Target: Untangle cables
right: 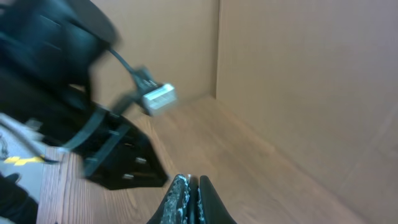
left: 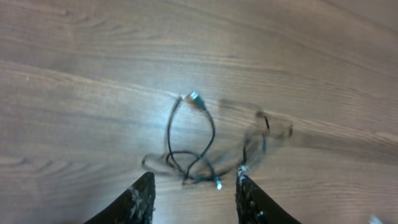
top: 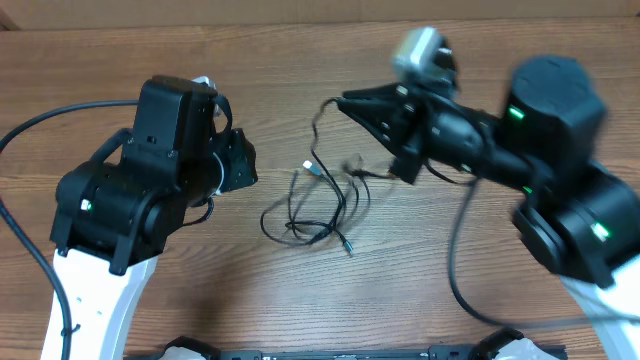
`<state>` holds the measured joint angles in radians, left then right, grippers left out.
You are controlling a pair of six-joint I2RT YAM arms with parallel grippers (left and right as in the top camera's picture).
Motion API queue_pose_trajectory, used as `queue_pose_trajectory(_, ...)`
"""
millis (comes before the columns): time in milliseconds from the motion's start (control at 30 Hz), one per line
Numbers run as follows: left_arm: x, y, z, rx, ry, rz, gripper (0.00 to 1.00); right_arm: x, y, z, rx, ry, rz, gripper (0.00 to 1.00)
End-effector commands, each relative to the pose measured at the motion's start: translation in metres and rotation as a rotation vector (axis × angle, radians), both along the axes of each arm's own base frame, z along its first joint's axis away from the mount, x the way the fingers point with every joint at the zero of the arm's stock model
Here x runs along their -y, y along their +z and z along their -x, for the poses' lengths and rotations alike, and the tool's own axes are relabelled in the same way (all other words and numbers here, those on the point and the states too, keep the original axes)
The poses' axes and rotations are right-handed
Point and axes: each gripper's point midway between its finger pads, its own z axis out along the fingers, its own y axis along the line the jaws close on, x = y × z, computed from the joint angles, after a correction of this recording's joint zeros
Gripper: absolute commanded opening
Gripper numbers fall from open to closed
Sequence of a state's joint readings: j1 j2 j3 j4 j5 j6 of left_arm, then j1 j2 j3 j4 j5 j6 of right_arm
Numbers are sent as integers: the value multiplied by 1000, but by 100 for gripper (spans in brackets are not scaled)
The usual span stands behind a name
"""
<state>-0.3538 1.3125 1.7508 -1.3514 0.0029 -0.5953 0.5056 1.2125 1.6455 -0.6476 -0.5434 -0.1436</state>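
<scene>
Tangled cables (left: 196, 99) on table (top: 300, 300); left gripper (left: 194, 186), spread and empty, at their 9 o'clock; right gripper (right: 189, 186), pressed together, at 1 o'clock.

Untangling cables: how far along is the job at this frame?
Done: nothing clearly; the cables lie looped over each other mid-table. In hand: the right gripper is shut, with one strand running up toward its tip, though a grip isn't confirmable. The left gripper hangs open above the pile, empty. Left: separating every strand.
</scene>
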Motion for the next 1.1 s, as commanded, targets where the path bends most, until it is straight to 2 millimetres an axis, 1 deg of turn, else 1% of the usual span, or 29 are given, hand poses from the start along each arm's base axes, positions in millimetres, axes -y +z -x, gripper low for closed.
queue_pose_trajectory(0, 2, -24, -14, -42, -24, -49, 42, 9, 21, 15, 35, -11, -35, 4)
queue_pose_trajectory(67, 12, -36, -19, -62, -83, -44, 40, 12, 22, 18, 39, -14, -36, 4)
queue_pose_trajectory(167, 37, -51, -25, -57, -266, -22, 39, 14, 22, 18, 40, -28, -34, 4)
queue_pose_trajectory(267, 58, -69, -28, -48, -429, 6, 42, 14, 24, 17, 44, -32, -36, 4)
queue_pose_trajectory(333, 73, -79, -25, -47, -534, 45, 46, 17, 23, 13, 47, -59, -33, 4)
queue_pose_trajectory(433, 93, -85, -18, -25, -684, 116, 48, 21, 22, 7, 48, -105, -27, 4)
queue_pose_trajectory(500, 103, -83, -12, 11, -781, 147, 48, 24, 22, 3, 48, -133, -23, 4)
queue_pose_trajectory(633, 114, -75, -4, 78, -918, 178, 49, 25, 21, -1, 47, -152, -20, 4)
queue_pose_trajectory(700, 116, -73, -3, 96, -945, 181, 49, 26, 20, -3, 46, -161, -18, 4)
queue_pose_trajectory(833, 115, -74, -3, 118, -975, 156, 49, 35, 15, -17, 37, -254, 3, 4)
queue_pose_trajectory(967, 116, -72, -4, 132, -980, 153, 49, 32, 14, -19, 0, -251, -25, 4)
queue_pose_trajectory(1067, 117, -70, -8, 157, -982, 150, 50, 24, 18, -14, 3, -191, -44, 4)
